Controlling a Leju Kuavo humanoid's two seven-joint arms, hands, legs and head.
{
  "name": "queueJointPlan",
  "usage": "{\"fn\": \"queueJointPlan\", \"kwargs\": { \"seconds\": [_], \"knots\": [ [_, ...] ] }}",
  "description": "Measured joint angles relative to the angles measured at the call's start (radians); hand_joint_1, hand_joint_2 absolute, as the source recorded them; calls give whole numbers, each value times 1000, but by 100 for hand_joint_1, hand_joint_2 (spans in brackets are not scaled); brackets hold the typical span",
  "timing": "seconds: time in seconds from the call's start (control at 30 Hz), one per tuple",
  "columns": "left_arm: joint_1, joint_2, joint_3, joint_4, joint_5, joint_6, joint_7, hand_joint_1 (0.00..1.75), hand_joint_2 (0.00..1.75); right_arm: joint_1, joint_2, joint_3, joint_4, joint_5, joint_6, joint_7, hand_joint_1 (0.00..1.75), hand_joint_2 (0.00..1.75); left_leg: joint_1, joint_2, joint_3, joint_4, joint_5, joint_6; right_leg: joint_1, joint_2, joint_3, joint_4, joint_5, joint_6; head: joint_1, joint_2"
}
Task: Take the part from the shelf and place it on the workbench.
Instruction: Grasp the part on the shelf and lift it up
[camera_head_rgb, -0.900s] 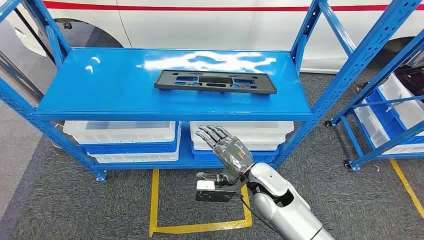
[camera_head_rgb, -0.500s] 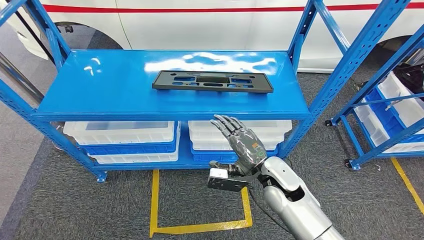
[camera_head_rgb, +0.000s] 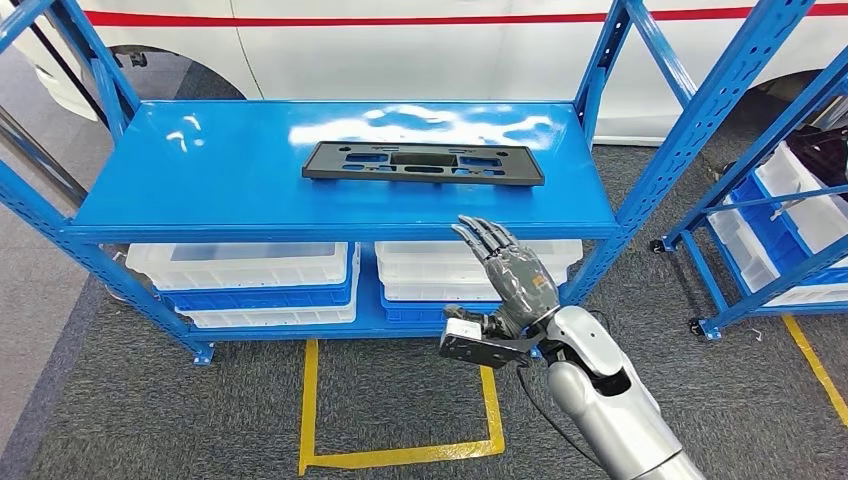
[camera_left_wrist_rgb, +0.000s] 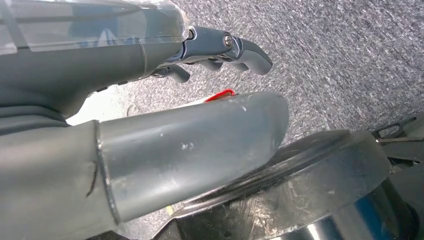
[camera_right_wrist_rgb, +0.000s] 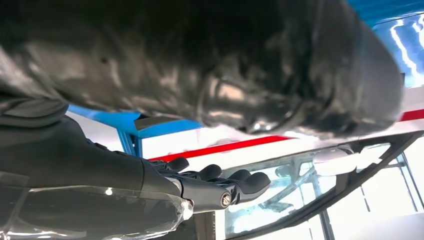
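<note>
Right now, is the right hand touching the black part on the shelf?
No. In the head view the right hand is open below the shelf's front edge, while the black part lies flat on the top shelf.

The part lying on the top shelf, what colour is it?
The part is dark grey to black, set against the blue shelf. The head view shows it best.

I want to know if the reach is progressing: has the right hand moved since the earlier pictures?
Yes. The right hand has moved rightward and up, closer to the blue shelf's front edge.
</note>
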Motion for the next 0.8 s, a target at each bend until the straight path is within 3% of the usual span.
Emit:
{"fn": "queueJointPlan", "kwargs": {
  "seconds": [0.23, 0.33, 0.4, 0.47, 0.5, 0.53, 0.57, 0.63, 0.67, 0.7, 0.8],
  "knots": [
    [0, 0, 6, 0, -1, 0, -3, 0, 0, 3, -1, -1, 0, 0, -1, -1, 0, 0, -8, 0, -3, 7, -3, 5, -4, -1, 1, -5, 3, 9, 0, 0],
    [-3, 0, 17, 0, -10, -1, -13, 0, 0, 3, -2, -2, -2, 1, -1, -3, 0, 0, -4, 0, 4, -9, 2, 20, -6, -1, 2, 1, -5, 18, 0, 0],
    [-5, -1, 23, 0, -18, -3, -19, 0, 0, 5, -4, -5, -3, 2, 1, -4, 0, 0, 1, 1, 12, -22, 8, 29, -6, 3, -33, 76, -50, 16, 0, 0],
    [-7, -1, 27, 0, -23, -5, -21, 0, 0, 11, -7, -7, -3, 3, 3, -4, 0, 0, -3, 0, 13, -23, 8, 33, -3, 8, -105, 213, -110, 12, 0, 0],
    [-7, 0, 29, 0, -25, -6, -21, 0, 0, 16, -8, -8, -3, 3, 4, -4, 0, 0, -4, -1, 14, -22, 7, 33, -2, 9, -135, 265, -122, 11, 0, 0],
    [-7, 0, 31, 0, -27, -6, -22, 0, 0, 19, -10, -8, -3, 3, 4, -4, 0, 0, -5, -3, 14, -21, 5, 33, -1, 10, -149, 281, -114, 9, 0, 0],
    [-7, -1, 33, 0, -28, -6, -22, 0, 0, 22, -11, -8, -3, 3, 4, -4, 0, 0, -6, -5, 16, -19, 2, 31, 0, 11, -143, 257, -86, 6, 0, 0],
    [-7, -1, 35, 0, -30, -5, -22, 0, 0, 23, -13, -9, -3, 3, 6, -4, 0, 0, -6, -9, 22, -14, -5, 25, 3, 12, -89, 130, -12, -5, 0, 0],
    [-8, -1, 35, 0, -31, -5, -22, 0, 0, 23, -15, -10, -3, 3, 7, -4, 0, 0, -8, -10, 24, -11, -9, 21, 5, 13, -64, 72, 12, -10, 0, 0],
    [-8, -1, 36, 0, -31, -4, -22, 0, 0, 23, -16, -11, -3, 4, 8, -5, 0, 0, -9, -11, 25, -10, -11, 15, 9, 14, -48, 34, 23, -14, 0, 0],
    [-9, 0, 38, 0, -31, -3, -22, 0, 0, 24, -17, -12, -4, 4, 9, -6, 0, 0, -8, -11, 25, -12, -15, -2, 14, 15, -43, 16, 22, -25, 0, 0]
  ]
}}
